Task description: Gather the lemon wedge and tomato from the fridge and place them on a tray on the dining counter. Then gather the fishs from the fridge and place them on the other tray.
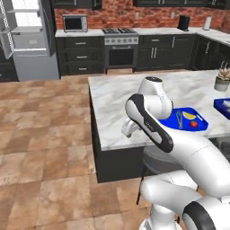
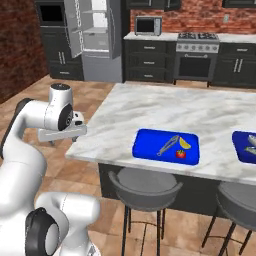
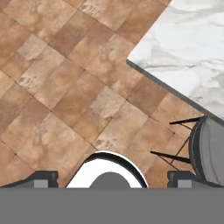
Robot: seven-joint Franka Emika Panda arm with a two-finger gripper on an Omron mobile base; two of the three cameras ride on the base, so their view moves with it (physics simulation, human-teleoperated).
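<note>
Left base view: marble tabotop placeholderLeft base view: marble tabletop (image 1: pixel 126 90), near edge bordering open tiled floor (image 1: pixel 45 134). Blue tray (image 1: pixel 168 120) on it holds the lemon wedge (image 1: pixel 189 116) and tomato (image 1: pixel 193 124). The fridge (image 1: pixel 31 40) stands far left, doors open.

Right base view: a second tray (image 2: pixel 240 150) at right carries fish (image 2: pixel 251 149); a stool (image 2: pixel 145 187) stands under the near edge.

Hand view: claw (image 3: pixel 113 178) spread wide, empty, above floor beside the tabletop corner.
</note>
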